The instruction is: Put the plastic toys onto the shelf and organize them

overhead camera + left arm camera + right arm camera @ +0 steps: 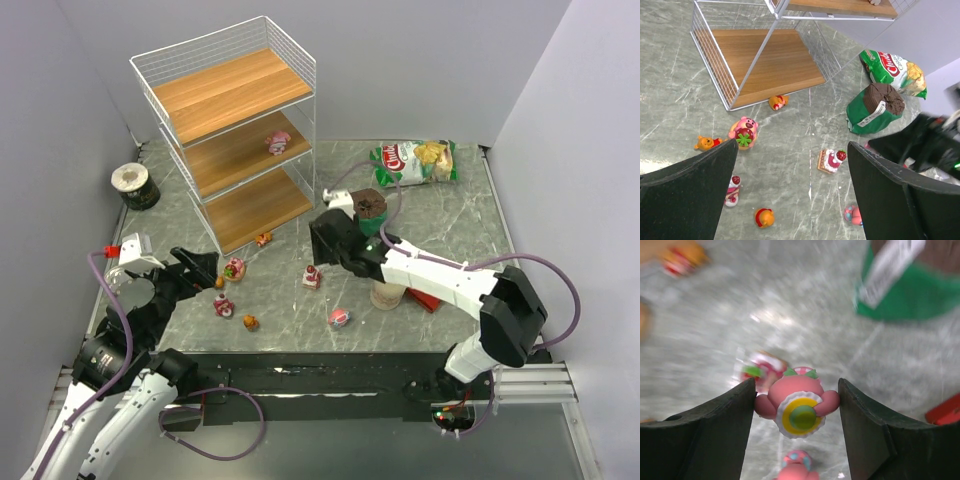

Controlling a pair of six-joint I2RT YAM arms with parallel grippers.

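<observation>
Left gripper (792, 146): jaws spread wide and empty, hovering over the loose toys (743, 134) on the worktop (670, 100).

Right gripper (796, 390): jaws pinch a pink figurine (797, 407) by its sides, clear of the worktop.

Procedure:
1. Hold the pinch firm and carry the figurine level toward the shelf (230, 95).
2. Enter a tier through its open front.
3. Set the figurine beside the toy on the middle tier (278, 143).
4. Release only once it stands.

Visibility:
- The right wrist view is blurred.
- The overhead view hides the held figurine beneath the gripper.
- A cream bottle (388, 295) stands half concealed behind the right arm.
</observation>
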